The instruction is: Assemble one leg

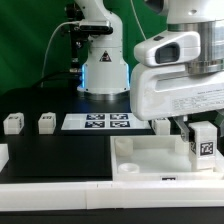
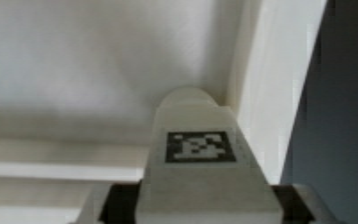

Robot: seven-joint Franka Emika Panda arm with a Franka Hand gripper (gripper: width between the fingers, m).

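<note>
Leg in hand standing in the tray corner, being screwed in.
Tray (image 1: 150, 165) sits lower right of the exterior frame on the black surface (image 1: 60, 150); hand (image 1: 204, 150) pinches the leg (image 1: 205, 143) in its right corner, turning still to finish. Marker board (image 1: 97, 122) mid-frame, two spare legs (image 1: 13, 123) (image 1: 46, 122) at left, well apart. Nothing blocks the corner.

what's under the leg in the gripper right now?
The white tray lies under the held leg, near a corner. The leg's tip is in the socket there, so the socket itself is hidden. Gripper grips the leg.
</note>
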